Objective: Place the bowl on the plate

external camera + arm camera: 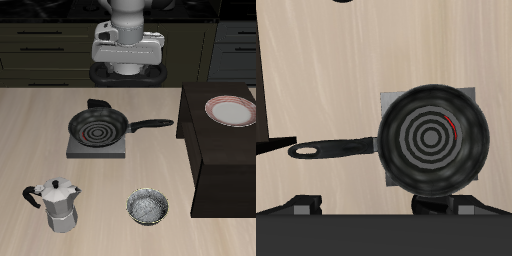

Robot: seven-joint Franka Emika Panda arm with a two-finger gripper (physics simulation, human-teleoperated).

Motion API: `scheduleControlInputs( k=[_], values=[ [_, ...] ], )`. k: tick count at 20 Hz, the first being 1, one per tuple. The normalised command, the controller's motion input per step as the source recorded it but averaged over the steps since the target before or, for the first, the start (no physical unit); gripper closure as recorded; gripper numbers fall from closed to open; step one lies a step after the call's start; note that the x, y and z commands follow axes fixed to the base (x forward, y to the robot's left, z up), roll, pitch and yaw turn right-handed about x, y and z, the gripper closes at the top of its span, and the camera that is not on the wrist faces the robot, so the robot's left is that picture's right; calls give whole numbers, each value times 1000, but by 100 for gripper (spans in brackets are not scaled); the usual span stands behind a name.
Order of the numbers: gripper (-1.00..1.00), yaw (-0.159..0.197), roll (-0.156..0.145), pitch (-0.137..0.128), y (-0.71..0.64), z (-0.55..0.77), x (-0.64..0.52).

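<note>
The bowl [147, 207] is small, shiny silver-grey with a speckled inside, and stands near the table's front edge. The plate [231, 110] is white with a red-pink rim ring and lies on top of a dark raised block [215, 165] at the table's side. My gripper [128, 62] hangs high at the back of the table, far from both bowl and plate. In the wrist view my gripper [374, 205] is open and empty, its fingers [306, 205] wide apart. The plate is out of the wrist view, and only the bowl's edge shows at its top.
A black frying pan with partly red rings [98, 127] sits on a grey burner pad [78, 150] below my gripper, and also shows in the wrist view [431, 140]. A metal moka pot [60, 205] stands beside the bowl.
</note>
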Motion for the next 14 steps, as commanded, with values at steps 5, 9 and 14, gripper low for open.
scheduleControlInputs(
  k=[5,9,14],
  values=[
    [-100,-18,-15,12,31,35,416],
    [-100,-11,-6,23,34,1,416],
    [-100,-17,2,46,63,-72,468]
  ],
)
